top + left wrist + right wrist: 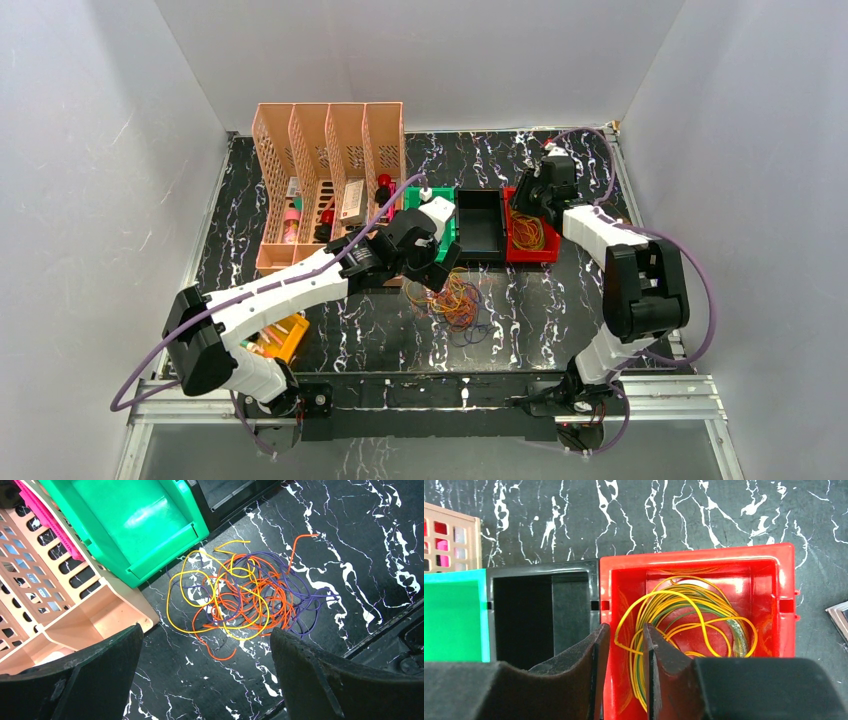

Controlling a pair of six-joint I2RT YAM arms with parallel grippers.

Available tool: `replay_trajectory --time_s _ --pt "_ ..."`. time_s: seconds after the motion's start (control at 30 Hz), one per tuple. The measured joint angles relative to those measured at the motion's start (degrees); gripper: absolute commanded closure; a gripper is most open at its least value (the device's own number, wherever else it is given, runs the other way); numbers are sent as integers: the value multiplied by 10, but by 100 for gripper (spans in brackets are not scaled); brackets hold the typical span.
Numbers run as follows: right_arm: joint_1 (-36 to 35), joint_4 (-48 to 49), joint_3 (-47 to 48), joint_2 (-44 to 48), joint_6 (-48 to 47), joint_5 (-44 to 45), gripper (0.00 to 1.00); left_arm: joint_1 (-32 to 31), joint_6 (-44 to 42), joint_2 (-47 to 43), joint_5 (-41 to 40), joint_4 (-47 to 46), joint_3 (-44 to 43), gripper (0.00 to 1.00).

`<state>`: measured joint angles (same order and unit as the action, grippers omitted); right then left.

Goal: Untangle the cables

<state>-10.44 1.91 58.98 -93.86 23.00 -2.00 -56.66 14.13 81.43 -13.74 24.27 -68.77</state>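
Black marbled table [560,300] fills my top view, with a green bin [125,515], a black bin [539,572] and a red bin [784,580] in a row across the middle. Loose cables [245,595] in orange, yellow and purple lie tangled on the table at 6 o'clock from the green and black bins. My left gripper [205,635] hangs over them, jaws spread wide with nothing between. At 3 o'clock my right gripper [626,630] sits over the red bin, jaws a narrow gap apart. Coiled cables [684,615], yellow and green, lie inside; some strands cross that gap, none clamped.
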Motion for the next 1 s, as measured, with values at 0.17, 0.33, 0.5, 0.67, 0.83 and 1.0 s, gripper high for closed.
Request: replay_trajectory --time_s 0.17,0.33,0.5,0.67,0.83,1.0 --pt "3 11 9 -22 3 7 76 0 0 0 0 0 1 2" --pt "6 14 12 -45 -3 22 83 0 0 0 0 -1 3 2" --pt "6 15 12 -57 -7 33 87 0 5 0 0 2 10 2" --pt "7 23 12 -92 -9 33 90 0 6 0 1 2 10 2" --pt "7 19 12 -95 -17 31 59 0 9 0 7 2 10 2" --pt "7 -16 12 -12 -20 32 51 0 15 0 0 2 10 2"
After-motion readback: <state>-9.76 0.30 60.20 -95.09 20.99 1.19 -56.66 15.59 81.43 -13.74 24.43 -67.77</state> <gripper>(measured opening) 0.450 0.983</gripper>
